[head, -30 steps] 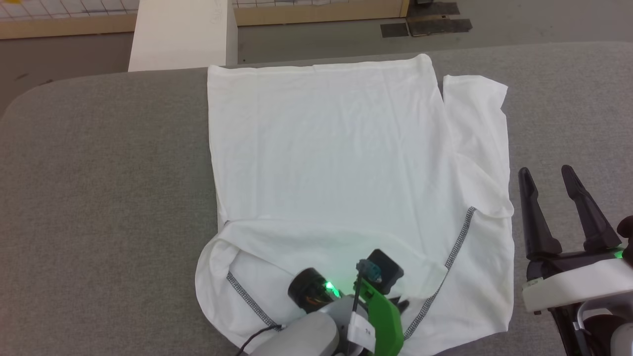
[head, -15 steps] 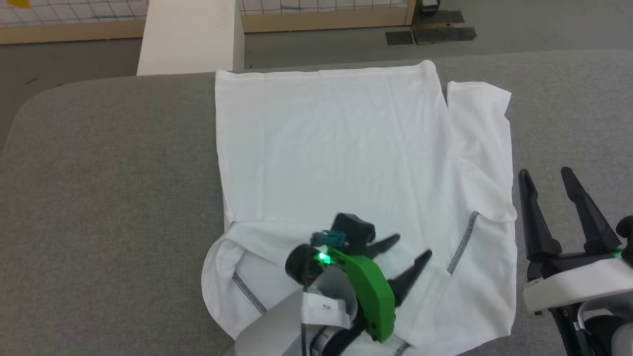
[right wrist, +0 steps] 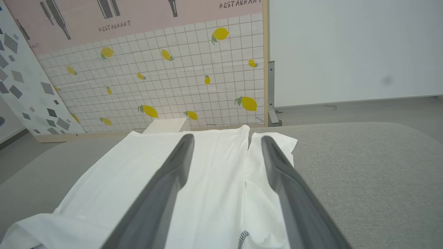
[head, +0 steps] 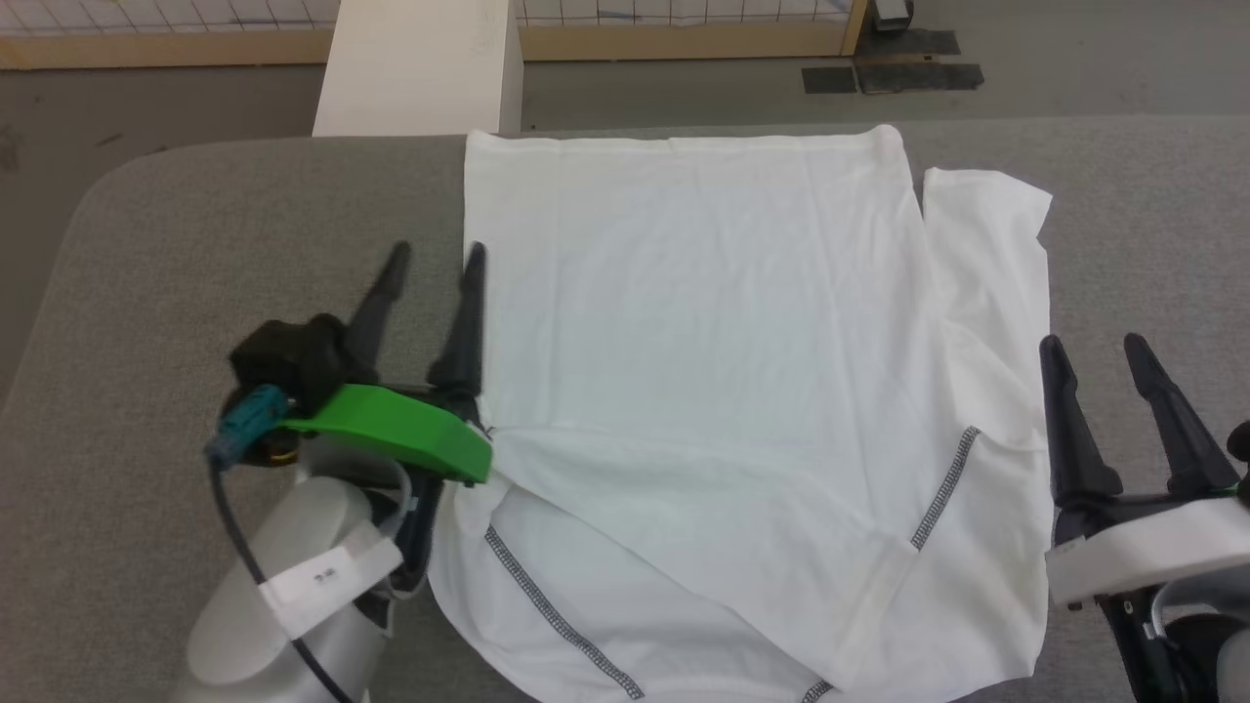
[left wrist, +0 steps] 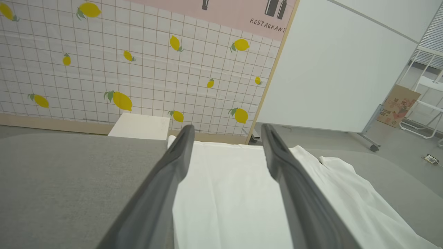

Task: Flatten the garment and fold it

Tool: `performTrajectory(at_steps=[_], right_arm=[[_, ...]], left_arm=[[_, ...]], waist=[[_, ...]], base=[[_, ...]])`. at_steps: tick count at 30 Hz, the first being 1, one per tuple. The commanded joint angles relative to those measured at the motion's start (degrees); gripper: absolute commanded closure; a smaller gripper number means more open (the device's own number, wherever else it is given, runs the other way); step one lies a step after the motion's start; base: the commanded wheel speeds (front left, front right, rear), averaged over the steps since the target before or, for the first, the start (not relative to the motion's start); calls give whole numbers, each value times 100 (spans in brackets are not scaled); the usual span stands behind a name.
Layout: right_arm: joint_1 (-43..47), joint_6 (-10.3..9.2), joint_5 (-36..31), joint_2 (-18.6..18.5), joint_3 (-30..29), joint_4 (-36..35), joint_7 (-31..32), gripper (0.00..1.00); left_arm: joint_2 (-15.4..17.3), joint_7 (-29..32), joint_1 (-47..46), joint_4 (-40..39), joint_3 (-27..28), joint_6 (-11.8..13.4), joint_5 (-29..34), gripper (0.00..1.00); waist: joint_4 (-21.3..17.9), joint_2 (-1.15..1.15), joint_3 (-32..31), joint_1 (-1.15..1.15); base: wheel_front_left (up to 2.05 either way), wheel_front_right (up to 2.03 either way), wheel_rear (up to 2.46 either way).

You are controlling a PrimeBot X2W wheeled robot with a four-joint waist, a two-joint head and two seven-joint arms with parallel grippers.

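The garment, a white shirt, lies spread flat across the middle of the grey surface, with its far hem straight and reaching the surface's far edge. 1 sleeve lies along the garment's right side, separated from the body by a narrow slit. The garment's near portion is folded over on itself. 2 lines of dark grey stitching run slantwise across this portion, 1 toward its left corner and 1 toward its right. The left hand is at the garment's left edge, its 2 dark fingers spread wide and holding nothing. The inner finger overlaps that edge and the outer finger is over bare surface; neither touches the cloth. The right hand is just beside the garment's right edge, by its near half, likewise wide open and empty. A white box stands just beyond the garment's far left corner. Behind the garment, both wrist views show a tiled wall panel printed with lemons.
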Motion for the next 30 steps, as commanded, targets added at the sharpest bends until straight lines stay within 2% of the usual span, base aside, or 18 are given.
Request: performTrajectory(at_steps=[1, 6, 14, 18, 23, 25, 30], right_arm=[[-216, -9, -53, 4, -44, 75, 6, 0], [-926, -9, 27, -96, -273, 654, 23, 0], [-2615, -9, 259, -535, -878, 2358, 816, 0], [-3542, -9, 164, -762, -1230, 3156, 1385, 0], [-4504, -9, -190, -957, -1851, 3892, 1983, 0], [-4783, -9, -377, -990, -2064, 4089, 2222, 0], [-5264, -9, -786, -1030, -2184, 4317, 2803, 0]], left_arm=[[34, -40, 144, -137, 219, 25, 237, 0], [-103, -42, 583, -579, 1227, -36, 938, 0], [-603, -43, 843, -942, 2076, -517, 1517, 0], [-832, -43, 779, -1061, 2295, -770, 1728, 0], [-1079, -43, 586, -1175, 2538, -966, 1864, 0], [-1139, -43, 518, -1234, 2597, -1025, 1923, 0], [-1233, -43, 430, -1348, 2729, -1126, 2029, 0]], waist=[[26, 0, 145, 0], [-2, 0, 524, 0], [153, 0, 1291, 0], [290, 0, 1694, 0], [498, 0, 2136, 0], [573, 0, 2283, 0], [681, 0, 2544, 0]], base=[[0, 0, 0], [0, 0, 0], [0, 0, 0], [0, 0, 0], [0, 0, 0], [0, 0, 0], [0, 0, 0]])
